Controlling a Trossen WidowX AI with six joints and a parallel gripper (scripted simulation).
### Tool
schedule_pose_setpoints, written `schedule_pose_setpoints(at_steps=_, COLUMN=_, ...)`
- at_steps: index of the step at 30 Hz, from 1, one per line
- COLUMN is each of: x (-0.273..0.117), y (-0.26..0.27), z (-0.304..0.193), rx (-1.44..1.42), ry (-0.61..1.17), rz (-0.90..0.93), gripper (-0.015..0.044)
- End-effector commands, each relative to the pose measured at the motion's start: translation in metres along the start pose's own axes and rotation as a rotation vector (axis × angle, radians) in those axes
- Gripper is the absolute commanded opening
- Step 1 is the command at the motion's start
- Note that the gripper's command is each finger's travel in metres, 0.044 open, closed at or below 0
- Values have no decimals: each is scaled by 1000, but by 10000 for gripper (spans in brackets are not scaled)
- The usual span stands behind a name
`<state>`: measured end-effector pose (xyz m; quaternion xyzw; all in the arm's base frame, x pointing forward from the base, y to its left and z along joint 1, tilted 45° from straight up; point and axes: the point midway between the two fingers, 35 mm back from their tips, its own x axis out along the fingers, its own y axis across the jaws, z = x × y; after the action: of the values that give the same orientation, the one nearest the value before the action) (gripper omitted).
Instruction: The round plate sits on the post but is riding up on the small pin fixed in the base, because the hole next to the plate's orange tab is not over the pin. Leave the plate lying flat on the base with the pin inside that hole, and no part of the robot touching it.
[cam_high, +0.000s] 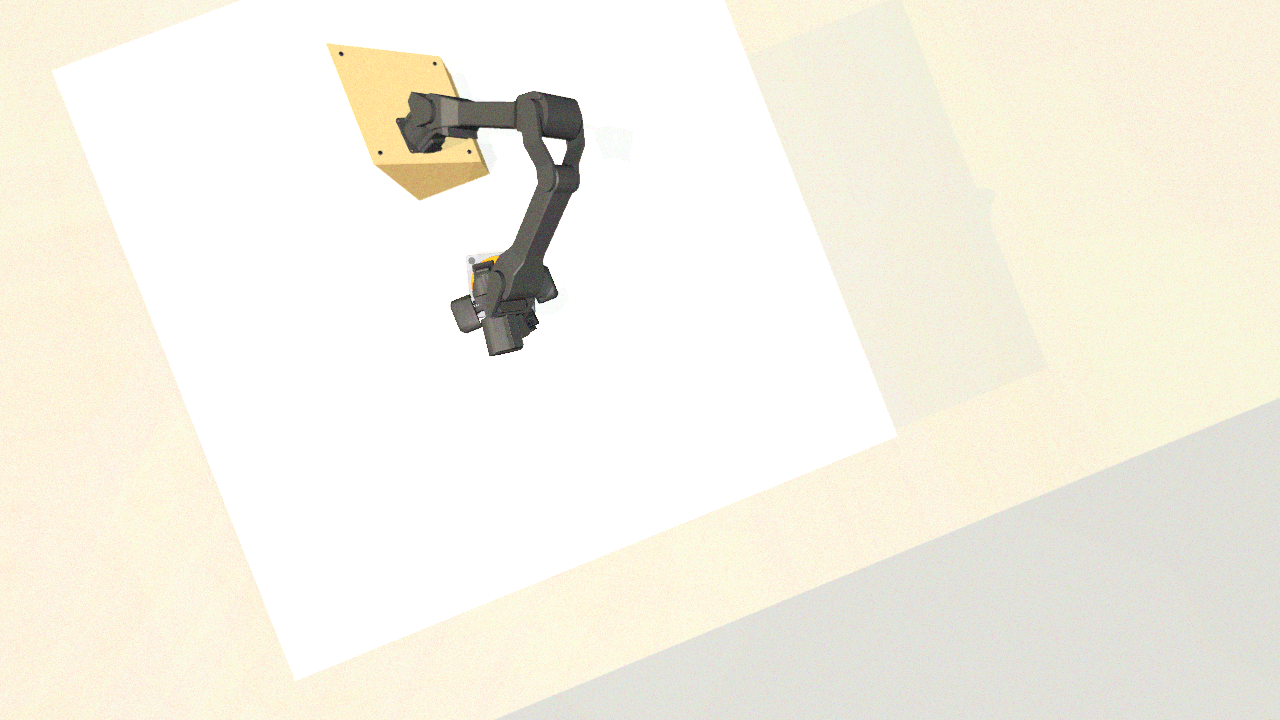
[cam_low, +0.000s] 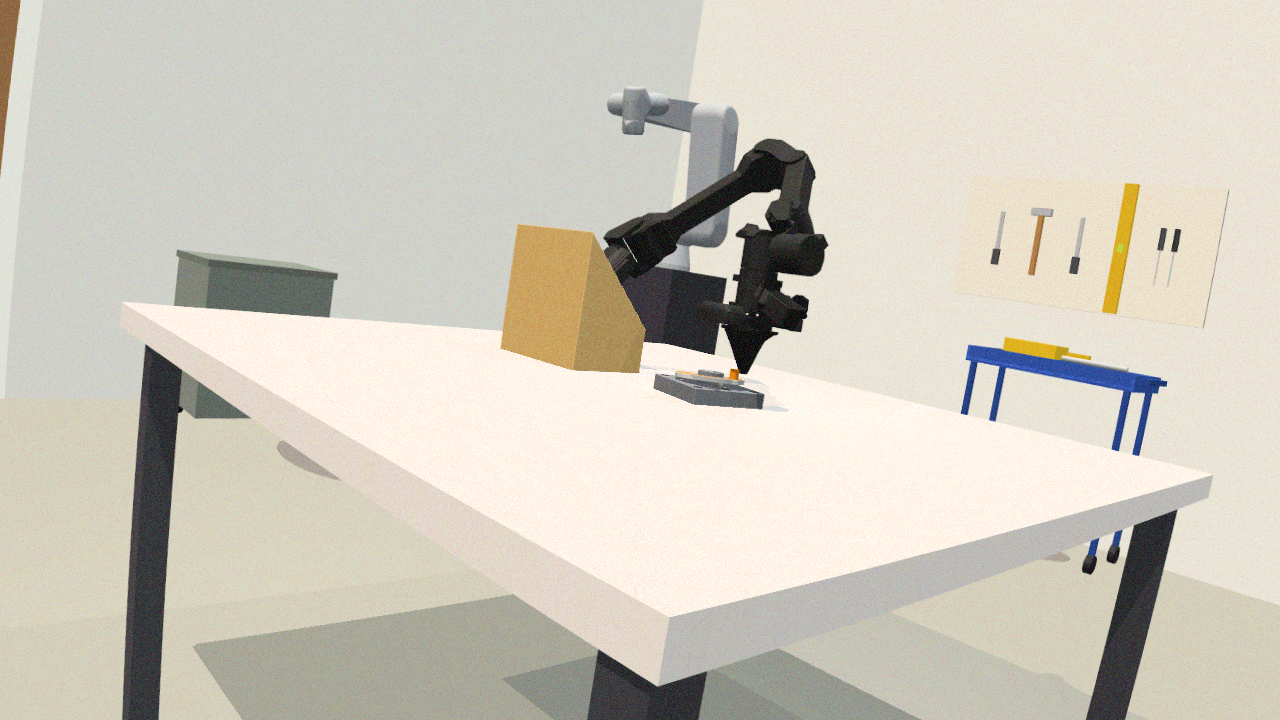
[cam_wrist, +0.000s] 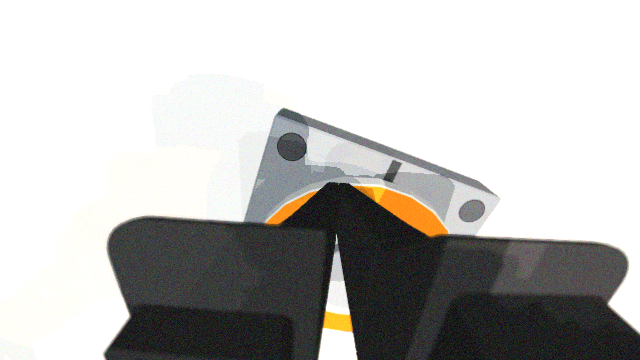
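orange round plate (cam_wrist: 400, 207) on grey base (cam_wrist: 295, 175), mostly hidden.

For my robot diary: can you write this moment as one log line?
black gripper: shut, empty | tips over round orange plate | plate on grey square base | seating: hidden

Top looks straight down; exterior low, oblique; wrist close — all share the base (cam_wrist: 280, 175).

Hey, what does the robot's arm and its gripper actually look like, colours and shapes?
The arm is dark charcoal: boxy links, rounded cylindrical joints, no visible cables or markings. The gripper has two black wedge-shaped fingers tapering to a point, on flat, round-cornered grey carriers.
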<state>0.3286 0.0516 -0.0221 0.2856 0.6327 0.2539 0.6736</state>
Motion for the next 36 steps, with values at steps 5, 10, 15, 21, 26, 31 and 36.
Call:
schedule_pose_setpoints(at_steps=5, x=2, y=-9, z=-1, rx=5, ry=8, rz=-4, gripper=0)
schedule_pose_setpoints(at_steps=10, x=2, y=-13, z=-1, rx=5, ry=8, rz=-4, gripper=0)
schedule_pose_setpoints(at_steps=15, x=3, y=-16, z=0, rx=5, ry=8, rz=-5, gripper=0)
schedule_pose_setpoints(at_steps=21, x=-9, y=-16, z=1, rx=5, ry=8, rz=-6, gripper=0)
schedule_pose_setpoints(at_steps=26, x=-37, y=-16, z=-2, rx=5, ry=8, rz=-7, gripper=0)
schedule_pose_setpoints(at_steps=31, x=-34, y=-19, z=-3, rx=18, ry=12, rz=-1, gripper=0)
schedule_pose_setpoints(at_steps=36, x=-34, y=-19, z=-3, rx=18, ry=12, rz=-1, gripper=0)
